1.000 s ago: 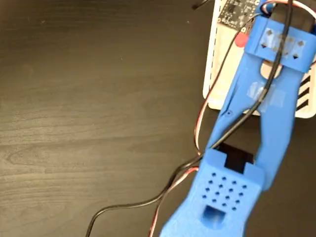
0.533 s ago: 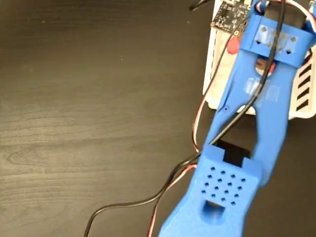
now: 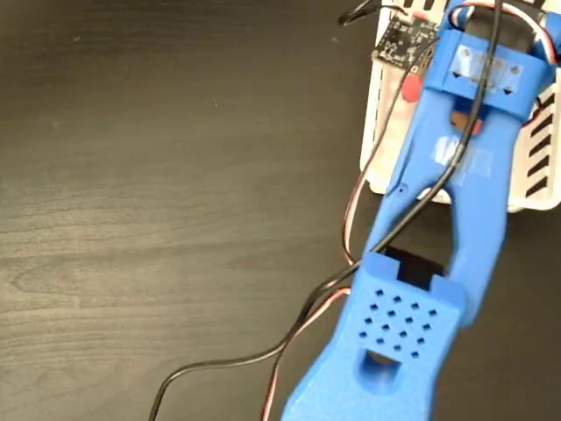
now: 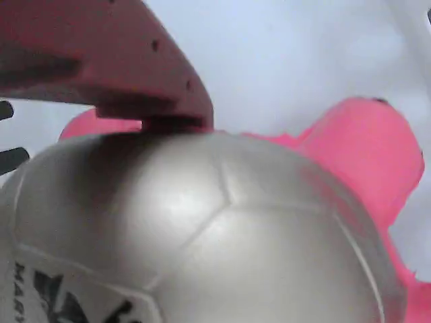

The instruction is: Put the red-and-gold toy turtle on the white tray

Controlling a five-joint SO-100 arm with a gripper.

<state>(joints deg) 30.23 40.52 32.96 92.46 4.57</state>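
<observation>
A: Holding anything, or hanging slack?

B: Clenched, by the look of it, on the red-and-gold toy turtle (image 4: pixel 222 229); one red finger (image 4: pixel 135 60) pressed hard onto the top of the shiny domed shell in the wrist view, the opposite finger out of frame, so judged and not fully seen

A: And where exactly, that turtle?

B: Right under the gripper (image 3: pixel 478 74), over the white tray (image 3: pixel 377 132) at the top right of the fixed view; only small red bits peeking out beside the blue arm (image 3: pixel 399 333) there, the rest hidden beneath it

A: Resting on the tray or hanging above it?

B: Cannot tell; plain white behind the pink legs in the wrist view, nothing to show contact or a gap

A: Why gripped across the shell and not by a leg?

B: Probably for firmness: soft limbs likely to squash and slip, a dome squeezed from both sides likely to sit steadier for carrying

A: Why reached so far over the rim?

B: Presumably to drop well inside the low edge, away from the black slots along the side, rather than on the dark table (image 3: pixel 175 175)

A: Anything to mind?

B: Loose cables (image 3: pixel 263 355) trailing across the table and up along the arm, and a small circuit board (image 3: pixel 405 39) at the tray's top corner; worth lowering gently before letting go, in case of a bounce or roll off the rim
</observation>
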